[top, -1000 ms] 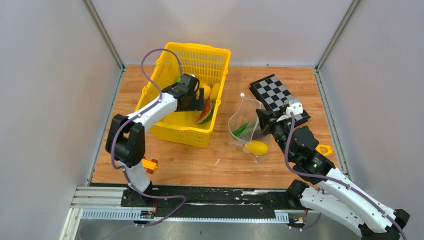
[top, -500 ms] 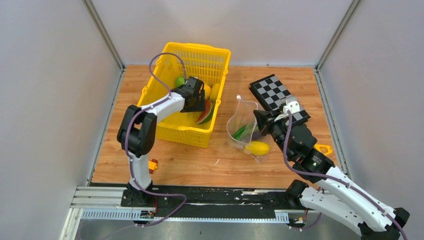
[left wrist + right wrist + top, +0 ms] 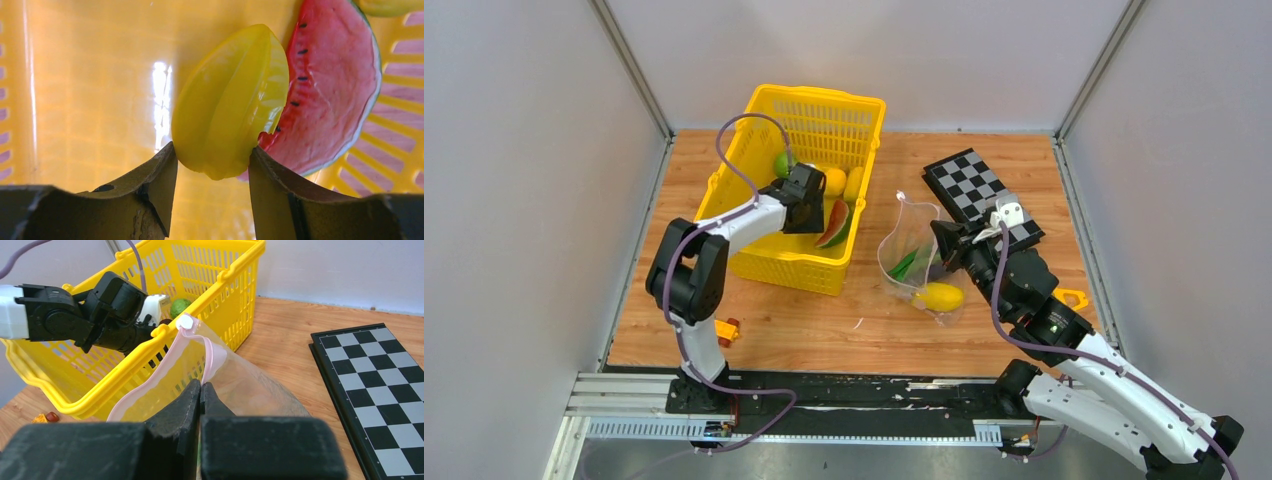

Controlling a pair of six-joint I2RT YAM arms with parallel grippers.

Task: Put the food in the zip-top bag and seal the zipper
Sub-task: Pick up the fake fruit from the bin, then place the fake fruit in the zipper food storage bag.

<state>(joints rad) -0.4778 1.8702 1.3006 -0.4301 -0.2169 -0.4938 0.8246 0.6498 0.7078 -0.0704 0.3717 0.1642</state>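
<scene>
In the left wrist view a yellow ribbed fruit (image 3: pixel 230 100) lies on the basket floor against a watermelon slice (image 3: pixel 335 85). My left gripper (image 3: pixel 212 155) has both fingertips pressed on the fruit's near end, low inside the yellow basket (image 3: pixel 799 265). My right gripper (image 3: pixel 200 385) is shut on the pink zipper (image 3: pixel 150 385) rim of the zip-top bag (image 3: pixel 914 255) and holds its mouth up and open toward the basket. A yellow lemon (image 3: pixel 939 296) and green pods (image 3: pixel 906 262) lie inside the bag.
The basket also holds a green ball (image 3: pixel 782 162) and more yellow fruit at its far side. A chequerboard (image 3: pixel 979 195) lies behind the bag. An orange toy car (image 3: pixel 724 328) sits by the left arm's base. Grey walls close in the table.
My left gripper has dropped deeper into the basket and its jaws have narrowed onto the yellow fruit. The right gripper and the bag have stayed where they were.
</scene>
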